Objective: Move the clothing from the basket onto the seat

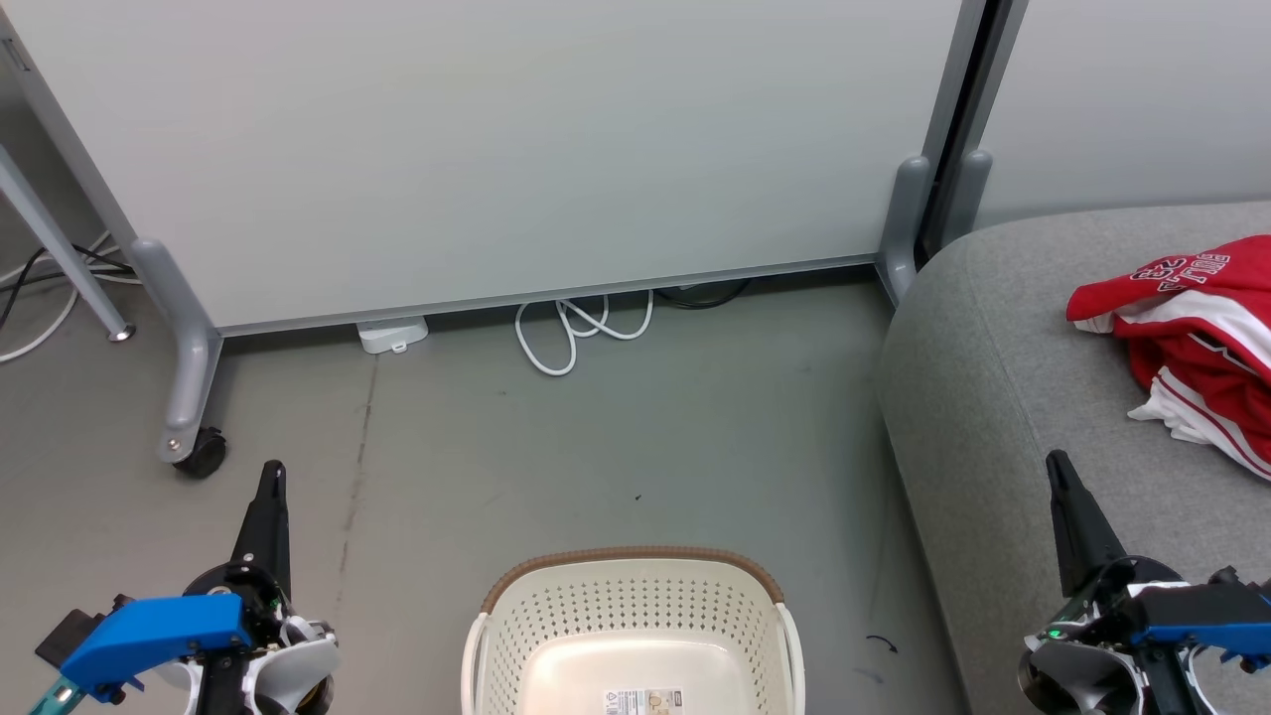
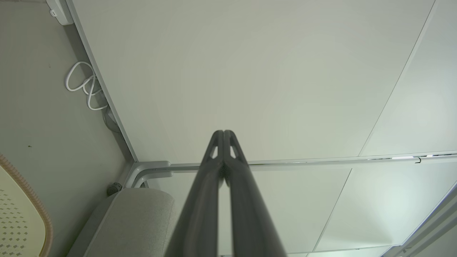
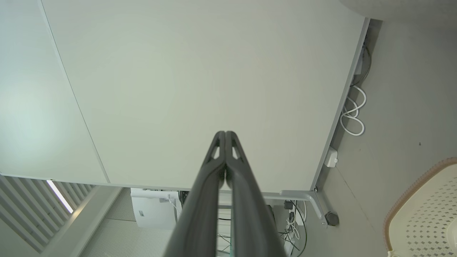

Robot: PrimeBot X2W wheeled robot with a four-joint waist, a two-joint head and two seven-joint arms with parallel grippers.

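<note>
Red clothing (image 1: 1192,338) crumpled on grey seat (image 1: 993,397), far right, lettering facing up. Basket (image 1: 635,552) on floor near the seat's left side, not touching, label on its bottom. Left claw (image 1: 270,469) low left over floor, fingers pressed together, empty. Right claw (image 1: 1059,463) low right against the seat, likewise closed on nothing, well apart from clothing. White cable (image 1: 571,333) looped under partition panel (image 1: 496,149).

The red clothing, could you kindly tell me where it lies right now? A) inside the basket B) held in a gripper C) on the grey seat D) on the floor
C: the clothing lies crumpled on the seat, and the visible part of the basket holds none.
</note>
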